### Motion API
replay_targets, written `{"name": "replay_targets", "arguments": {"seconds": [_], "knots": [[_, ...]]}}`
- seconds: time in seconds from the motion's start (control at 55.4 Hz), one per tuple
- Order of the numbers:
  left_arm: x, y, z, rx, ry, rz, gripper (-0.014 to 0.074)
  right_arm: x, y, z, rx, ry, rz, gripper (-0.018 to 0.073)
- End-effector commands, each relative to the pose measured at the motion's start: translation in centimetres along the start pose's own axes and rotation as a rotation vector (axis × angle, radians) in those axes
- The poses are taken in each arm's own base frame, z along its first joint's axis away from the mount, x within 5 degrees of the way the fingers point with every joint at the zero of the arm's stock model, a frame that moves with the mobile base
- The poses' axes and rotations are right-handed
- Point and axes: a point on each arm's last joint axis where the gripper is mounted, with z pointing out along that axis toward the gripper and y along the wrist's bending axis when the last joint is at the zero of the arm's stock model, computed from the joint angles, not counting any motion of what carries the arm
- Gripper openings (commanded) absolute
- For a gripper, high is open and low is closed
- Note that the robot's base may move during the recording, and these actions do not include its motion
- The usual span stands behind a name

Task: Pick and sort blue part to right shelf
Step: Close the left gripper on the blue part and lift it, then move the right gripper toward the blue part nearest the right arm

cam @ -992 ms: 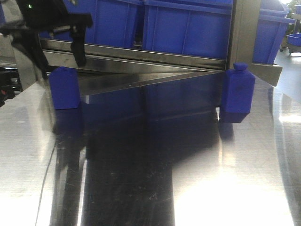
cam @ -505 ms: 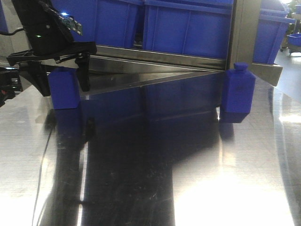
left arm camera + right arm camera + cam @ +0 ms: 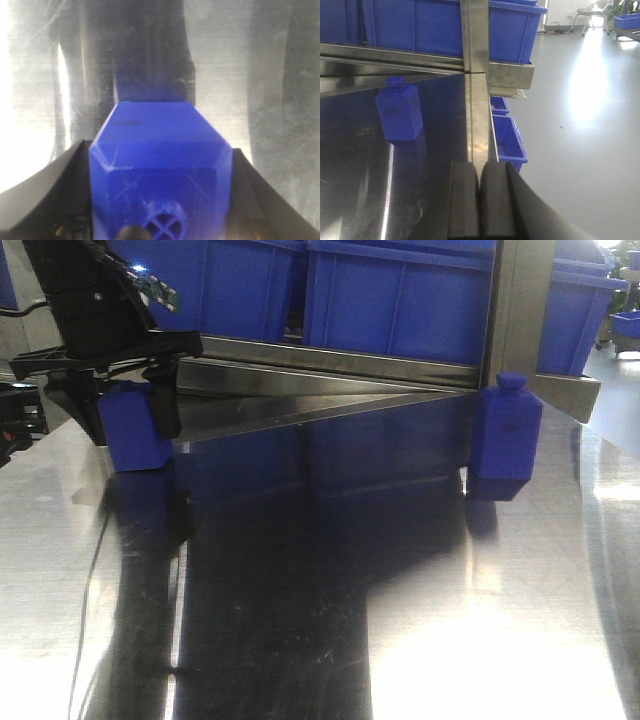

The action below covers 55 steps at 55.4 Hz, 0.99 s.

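Observation:
A blue part (image 3: 135,435), a blocky bottle shape, stands on the steel table at the far left, below the right shelf's front rail (image 3: 330,358). My left gripper (image 3: 130,432) comes down over it, one black finger against each side. From the left wrist view the blue part (image 3: 160,150) fills the gap of the left gripper (image 3: 159,150). A second blue part (image 3: 505,435) stands upright by the shelf post, and the right wrist view shows it too (image 3: 399,112). My right gripper (image 3: 480,167) is shut with nothing between its pads; it is out of the front view.
Large blue crates (image 3: 400,295) sit on the shelf above the rail. A steel upright post (image 3: 515,310) rises at the right. Beyond the table's right edge lies grey floor with small blue bins (image 3: 507,137) below.
The left gripper came down from above the rail over the left blue part, and its fingers closed in against the part's sides. The other part has not moved.

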Motion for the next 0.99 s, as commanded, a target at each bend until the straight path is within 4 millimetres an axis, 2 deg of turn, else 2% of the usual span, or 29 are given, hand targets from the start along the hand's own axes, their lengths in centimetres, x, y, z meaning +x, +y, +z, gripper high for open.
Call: {"name": "replay_targets", "arguments": {"seconds": [0.0,0.09,0.18,0.379,0.541,0.649,0.74,0.83,0.902,0.974], "knots": [[-0.1,-0.6,-4.1,0.037,-0.085,0.027,0.0301,-1.3,0.0,-0.2,-0.002,-0.127,0.000,0.0042],[0.2,-0.9,-5.1,0.031,-0.090,0.070,0.0301,-1.3,0.0,-0.2,-0.002,-0.127,0.000,0.0042],[0.7,-1.1,-7.0,0.005,-0.129,0.117,0.0301,-1.3,0.0,-0.2,-0.002,-0.127,0.000,0.0042],[2.8,-1.7,-13.3,-0.131,-0.276,0.221,0.0301,-1.3,0.0,-0.2,-0.002,-0.126,0.000,0.0042],[6.1,-1.8,-17.9,-0.116,-0.434,0.268,0.0301,-1.3,0.0,-0.2,-0.002,-0.126,0.000,0.0042],[8.4,-1.2,-19.3,-0.091,-0.520,0.283,0.0301,-1.3,0.0,-0.2,-0.002,-0.127,0.003,0.0042],[10.7,-0.3,-19.4,-0.086,-0.558,0.295,0.0301,-1.3,0.0,-0.2,-0.003,-0.128,0.008,0.0042],[13.4,0.9,-19.9,-0.088,-0.622,0.314,0.0300,-1.3,0.0,-0.2,-0.003,-0.128,0.012,0.0042],[15.5,1.8,-19.5,-0.084,-0.671,0.332,0.0300,-1.3,0.0,-0.2,-0.004,-0.128,0.016,0.0042],[18.3,2.9,-19.6,-0.060,-0.762,0.349,0.0301,-1.3,0.0,-0.2,-0.004,-0.127,0.027,0.0042]]}}
